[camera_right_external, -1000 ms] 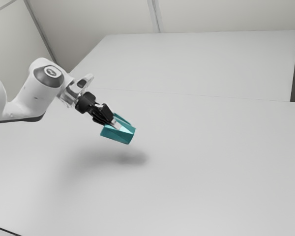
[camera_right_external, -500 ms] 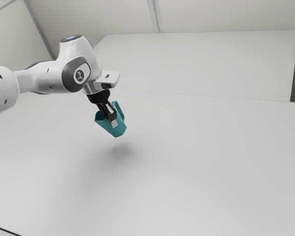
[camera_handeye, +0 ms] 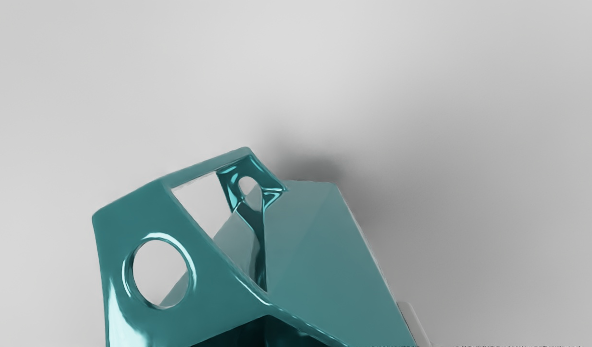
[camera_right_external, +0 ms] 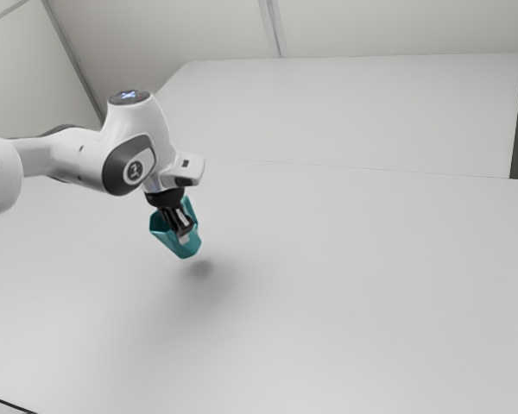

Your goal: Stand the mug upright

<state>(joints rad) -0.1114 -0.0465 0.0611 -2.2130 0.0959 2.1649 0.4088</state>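
Mug (camera_right_external: 189, 249) hangs tilted above the table (camera_right_external: 345, 302), gripped between the tool's (camera_right_external: 184, 235) fingers.

No words or numbers can be read. In the exterior view, a round white emblem (camera_right_external: 135, 172) stands on the arm's dark oval joint cover (camera_right_external: 114, 169), its inner character too small to make out. A lit bluish-white mark (camera_right_external: 128, 96) shows on the dark round cap (camera_right_external: 143, 97) atop the same joint, also illegible.
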